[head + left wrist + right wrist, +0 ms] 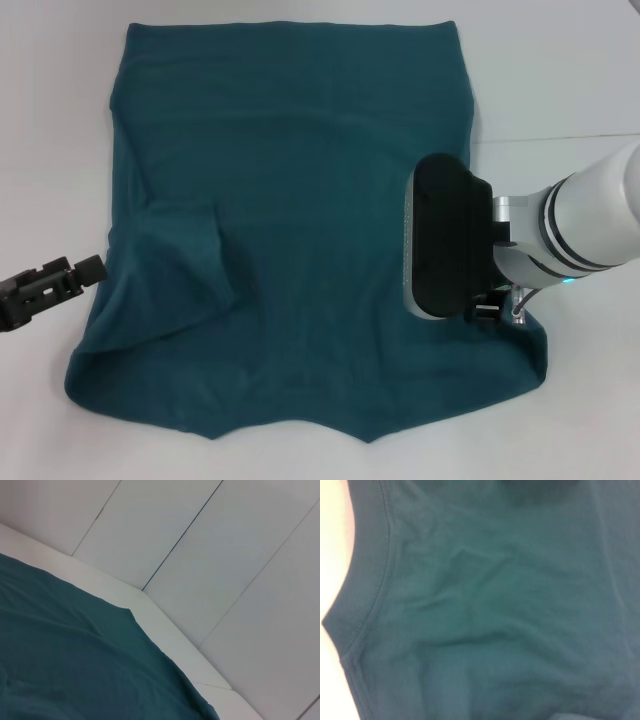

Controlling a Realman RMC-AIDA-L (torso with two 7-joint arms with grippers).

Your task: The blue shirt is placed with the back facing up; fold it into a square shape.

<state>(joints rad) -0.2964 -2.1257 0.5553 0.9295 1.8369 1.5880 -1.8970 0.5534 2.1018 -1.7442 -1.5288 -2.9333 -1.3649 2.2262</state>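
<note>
Okay, I'm watching the blue shirt [300, 230] lying spread across the white table [560, 90], filling the middle of the head frame, its left sleeve folded inward. My right gripper [490, 310] is hanging low over the shirt's lower-right edge, the wrist housing blocking its jaws, so I cannot tell their state. My left gripper [88, 268] is waiting at the left edge, just beside the cloth, holding nothing; its jaw gap I cannot tell either.
</note>
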